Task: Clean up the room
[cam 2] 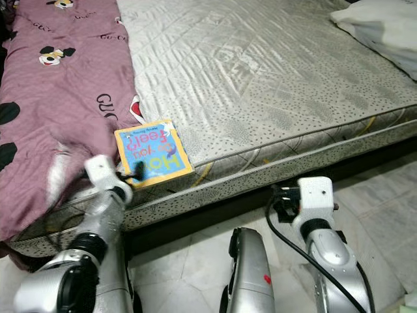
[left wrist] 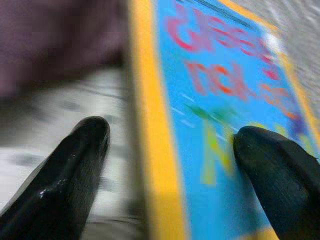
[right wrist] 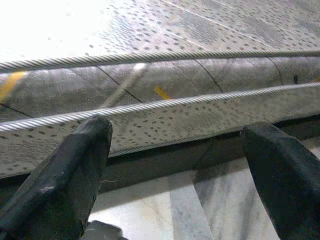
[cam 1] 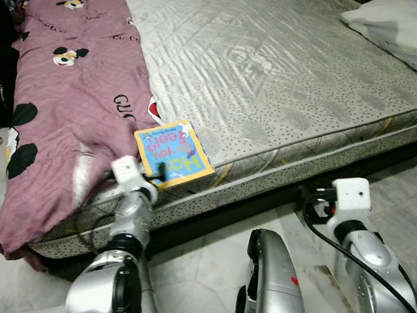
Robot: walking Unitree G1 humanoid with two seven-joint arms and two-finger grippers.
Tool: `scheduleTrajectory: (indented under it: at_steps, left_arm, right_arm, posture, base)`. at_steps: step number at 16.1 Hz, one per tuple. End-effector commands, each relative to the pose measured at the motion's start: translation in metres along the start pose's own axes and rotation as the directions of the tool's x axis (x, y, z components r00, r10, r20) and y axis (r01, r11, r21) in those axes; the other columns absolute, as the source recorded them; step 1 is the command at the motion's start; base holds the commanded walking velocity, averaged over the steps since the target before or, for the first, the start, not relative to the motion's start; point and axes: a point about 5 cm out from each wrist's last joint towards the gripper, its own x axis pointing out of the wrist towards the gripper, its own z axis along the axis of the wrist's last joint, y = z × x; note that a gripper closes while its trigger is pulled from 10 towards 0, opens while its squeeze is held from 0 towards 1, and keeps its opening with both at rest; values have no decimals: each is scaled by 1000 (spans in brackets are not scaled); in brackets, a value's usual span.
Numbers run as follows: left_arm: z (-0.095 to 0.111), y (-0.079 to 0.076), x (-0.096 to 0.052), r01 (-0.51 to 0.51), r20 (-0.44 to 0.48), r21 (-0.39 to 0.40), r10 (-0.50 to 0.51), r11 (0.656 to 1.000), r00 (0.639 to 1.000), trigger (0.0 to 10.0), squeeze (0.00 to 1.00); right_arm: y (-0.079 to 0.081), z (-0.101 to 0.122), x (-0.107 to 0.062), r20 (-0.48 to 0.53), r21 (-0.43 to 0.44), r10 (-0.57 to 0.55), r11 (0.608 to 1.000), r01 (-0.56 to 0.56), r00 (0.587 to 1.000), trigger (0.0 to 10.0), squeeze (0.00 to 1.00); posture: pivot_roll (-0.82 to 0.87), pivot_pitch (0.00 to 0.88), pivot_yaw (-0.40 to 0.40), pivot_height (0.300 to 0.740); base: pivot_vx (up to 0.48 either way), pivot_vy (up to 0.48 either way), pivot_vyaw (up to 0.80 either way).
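Left gripper [left wrist: 167, 150] is at the near corner of the mattress [cam 1: 273, 72], fingers spread fairly wide and straddling the yellow-bordered edge of the book [cam 1: 172, 154]. One fingertip sits over the blue cover, the other over the mattress just beside the book's edge. Wrist view is blurred, so I can't tell whether either tip actually touches. Nothing clamped yet.

Book lies flat on the mattress, right at its front edge, directly ahead of the left gripper. Its long axis runs roughly away from the gripper and is slightly skewed. The side away from the right arm sits against the maroon blanket [cam 1: 71, 98], which drapes over the mattress corner next to the left arm.

Left arm is clearly the nearer one. Right gripper [right wrist: 175, 165] hangs low in front of the mattress side, well apart from the book, fingers wide open and holding nothing. It faces the piped mattress edge with the tiled floor [right wrist: 165, 210] below.

White pillow [cam 1: 384, 29] is at the far side of the bed, well away from both grippers.

Judgement: this is the grasp approach on the book. The coming move turns on getting one finger under or past the book's edge. As it stands, closing would likely pinch the border only.
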Motion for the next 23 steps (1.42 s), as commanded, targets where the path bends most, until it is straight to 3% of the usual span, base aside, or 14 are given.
scheduleTrajectory:
  at_steps: [1, 5, 6, 7, 12, 16, 23]
  left_arm:
    - [-9, -9, 0, 49, -55, 2, -49, 999, 997, 10000, 0]
    - [-9, -10, 2, 98, -88, -19, -99, 995, 991, 10000, 0]
    - [-11, -8, 1, 97, -109, -43, -101, 994, 989, 4392, 0]
    - [-11, -6, 1, 95, -107, -66, -102, 993, 989, 0, 0]
    - [-8, -1, 2, 94, -110, -136, -110, 986, 988, 0, 0]
    - [-5, 2, 2, 100, -103, -146, -115, 984, 988, 0, 0]
    - [6, 8, 5, 94, -78, -152, -107, 984, 991, 0, 0]
  right_arm:
    - [7, 9, 0, 33, -2, 40, 999, -40, 999, 10000, 0]
    - [21, 10, 5, 43, -5, 78, 997, -78, 996, 10000, 0]
    - [21, 11, 6, 46, -3, 76, 997, -76, 996, 10000, 0]
    - [20, 11, 8, 50, -1, 68, 998, -68, 996, 10000, 0]
    - [23, 14, 17, 71, 5, 53, 999, -53, 996, 10000, 0]
    - [37, 19, 26, 100, 13, 98, 995, -100, 990, 10000, 0]
    - [41, 22, 37, 125, 10, 96, 995, -98, 988, 10000, 0]
  posture:
    - [-202, 93, -42, 499]
    - [-190, 70, -28, 499]
    - [-190, 66, -22, 499]
    - [-190, 62, -18, 499]
    - [-163, 21, -7, 499]
    - [-132, 0, -10, 499]
    - [-109, 0, -6, 499]
  base:
    - [0, 0, 0]
    - [0, 0, 0]
    - [0, 0, 0]
    - [0, 0, 0]
    - [0, 0, 0]
    - [0, 0, 0]
    - [0, 0, 0]
